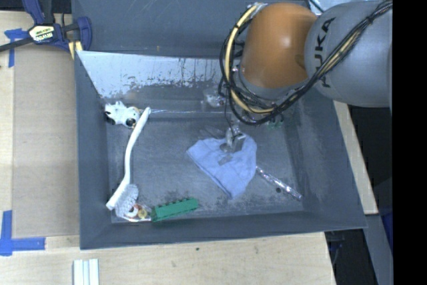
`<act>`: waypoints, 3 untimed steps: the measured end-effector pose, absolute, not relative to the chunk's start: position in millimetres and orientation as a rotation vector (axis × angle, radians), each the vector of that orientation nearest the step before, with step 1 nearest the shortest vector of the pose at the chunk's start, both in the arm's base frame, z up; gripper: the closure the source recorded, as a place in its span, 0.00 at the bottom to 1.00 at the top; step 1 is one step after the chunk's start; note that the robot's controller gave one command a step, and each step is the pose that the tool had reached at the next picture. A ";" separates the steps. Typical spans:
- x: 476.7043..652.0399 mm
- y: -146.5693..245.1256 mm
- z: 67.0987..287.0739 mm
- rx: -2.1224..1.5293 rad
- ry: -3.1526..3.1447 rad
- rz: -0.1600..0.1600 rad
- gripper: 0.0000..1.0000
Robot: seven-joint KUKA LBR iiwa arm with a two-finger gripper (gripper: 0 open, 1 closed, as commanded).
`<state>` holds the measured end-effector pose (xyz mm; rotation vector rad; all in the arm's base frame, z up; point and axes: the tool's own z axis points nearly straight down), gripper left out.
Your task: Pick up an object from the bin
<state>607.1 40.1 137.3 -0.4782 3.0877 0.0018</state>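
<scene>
Looking in, I see a pale-blue cloth [230, 169] near the middle of the grey bin [90, 163], its upper edge right under the gripper [232, 140]; I cannot tell whether the gripper is spread or closed. The bin sits on a pale desk [40, 143], with a white brush [133, 153] left of the cloth. The cloth is crumpled and roughly triangular.

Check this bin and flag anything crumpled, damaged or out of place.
Nothing looks broken or spilled. The blue cloth lies crumpled mid-bin, bunched below the end effector. The bin's back wall is heavily scuffed. The white brush and green brick lie loose by the left and front walls.
</scene>
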 end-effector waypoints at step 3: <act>604.6 43.8 141.4 -0.277 3.113 0.002 0.00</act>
